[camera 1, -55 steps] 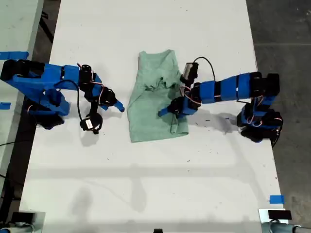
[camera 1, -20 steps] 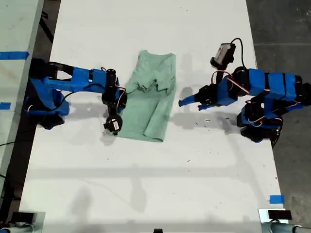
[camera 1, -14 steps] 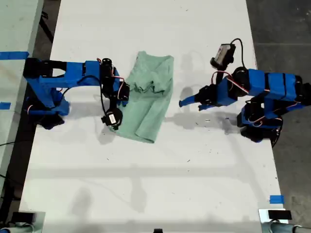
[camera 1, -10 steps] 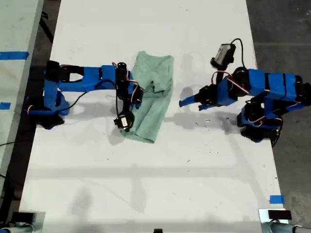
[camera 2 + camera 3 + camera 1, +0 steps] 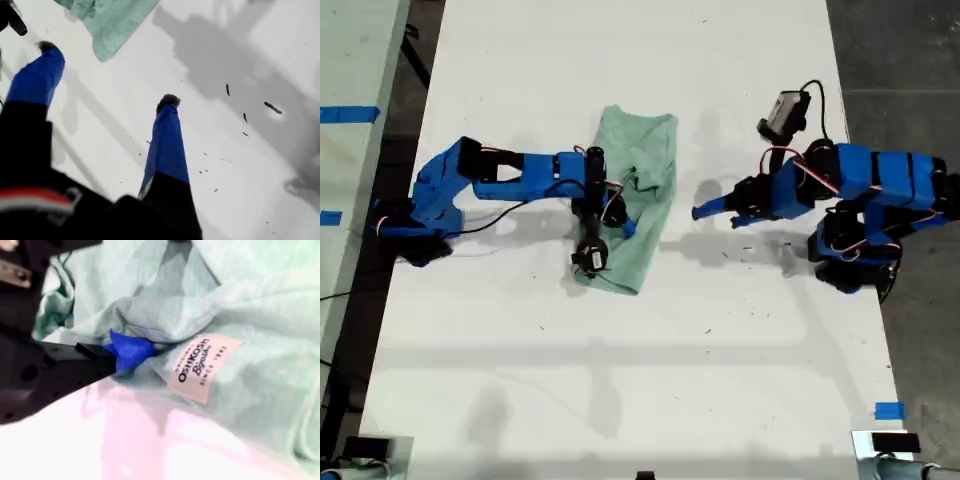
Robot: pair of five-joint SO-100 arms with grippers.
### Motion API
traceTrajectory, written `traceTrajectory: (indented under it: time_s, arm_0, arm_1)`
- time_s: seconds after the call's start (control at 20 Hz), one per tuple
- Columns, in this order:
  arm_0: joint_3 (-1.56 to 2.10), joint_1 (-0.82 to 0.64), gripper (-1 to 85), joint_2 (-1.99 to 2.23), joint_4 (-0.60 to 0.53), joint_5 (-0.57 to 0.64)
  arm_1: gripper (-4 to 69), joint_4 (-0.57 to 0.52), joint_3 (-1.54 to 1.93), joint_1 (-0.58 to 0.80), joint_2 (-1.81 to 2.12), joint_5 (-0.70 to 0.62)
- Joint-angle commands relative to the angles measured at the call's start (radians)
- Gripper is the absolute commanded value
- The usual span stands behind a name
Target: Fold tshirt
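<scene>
The pale mint-green tshirt (image 5: 648, 165) lies bunched and partly folded on the white table (image 5: 620, 380) near the middle of the exterior view. My second gripper (image 5: 619, 222) sits on top of it, shut on a fold of the cloth. Up close, its blue fingertip (image 5: 131, 351) is tucked under a ridge of the tshirt (image 5: 250, 300), beside the neck label (image 5: 202, 367). My first gripper (image 5: 706, 210) hovers over bare table toward the exterior view's right of the shirt, open and holding nothing. Its own view shows my first gripper (image 5: 107, 75) with a corner of the tshirt (image 5: 112, 22) beyond its fingertips.
Both arm bases stand at the table's sides in the exterior view: one base (image 5: 415, 225) at the left, one base (image 5: 855, 260) at the right. Blue tape marks (image 5: 888, 410) sit near the lower right edge. Dark specks (image 5: 272, 107) dot the table.
My second gripper moved toward the exterior view's right, dragging the tshirt's left edge over the rest, so the shirt is narrower. My first gripper stayed almost still.
</scene>
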Motion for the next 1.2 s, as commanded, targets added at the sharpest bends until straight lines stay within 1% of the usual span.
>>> traceTrajectory:
  time_s: [0.0,0.15,0.25,0.3,0.35,0.45,0.5,0.65,0.75,0.8,0.85,0.9,1.15]
  arm_0:
    - [0.006,-0.009,33.9,0.227,0.141,0.005]
    - [0.051,-0.009,33.4,0.416,0.285,0.015]
    - [0.152,-0.002,33.4,0.531,0.322,0.014]
    - [0.245,0.008,33.5,0.600,0.308,0.008]
    - [0.371,0.023,33.3,0.683,0.259,-0.002]
    - [0.686,0.061,32.6,0.888,0.104,-0.054]
    - [0.819,0.084,32.4,0.980,0.058,-0.100]
    - [1.114,0.161,32.1,1.189,-0.021,-0.222]
    - [1.313,0.210,31.6,1.355,-0.101,-0.290]
    - [1.401,0.230,31.2,1.440,-0.124,-0.327]
    - [1.466,0.245,30.6,1.505,-0.124,-0.357]
    - [1.500,0.256,30.7,1.536,-0.097,-0.391]
    - [1.528,0.261,30.7,1.572,-0.097,-0.397]
  arm_1:
    - [33.9,-0.005,0.002,-0.011,0.051,0.006]
    - [34.1,0.020,0.017,-0.018,0.063,0.015]
    - [34.6,0.043,0.023,-0.035,0.075,0.029]
    - [34.7,0.054,0.029,-0.048,0.089,0.040]
    - [34.7,0.064,0.041,-0.061,0.107,0.054]
    - [34.7,0.072,0.083,-0.097,0.158,0.094]
    - [34.9,0.074,0.107,-0.117,0.186,0.114]
    - [35.1,0.075,0.218,-0.175,0.299,0.167]
    - [35.1,0.074,0.302,-0.212,0.405,0.202]
    - [35.1,0.080,0.339,-0.227,0.457,0.219]
    - [35.1,0.080,0.365,-0.244,0.495,0.230]
    - [35.1,0.075,0.370,-0.255,0.503,0.236]
    - [35.3,0.069,0.370,-0.258,0.482,0.249]
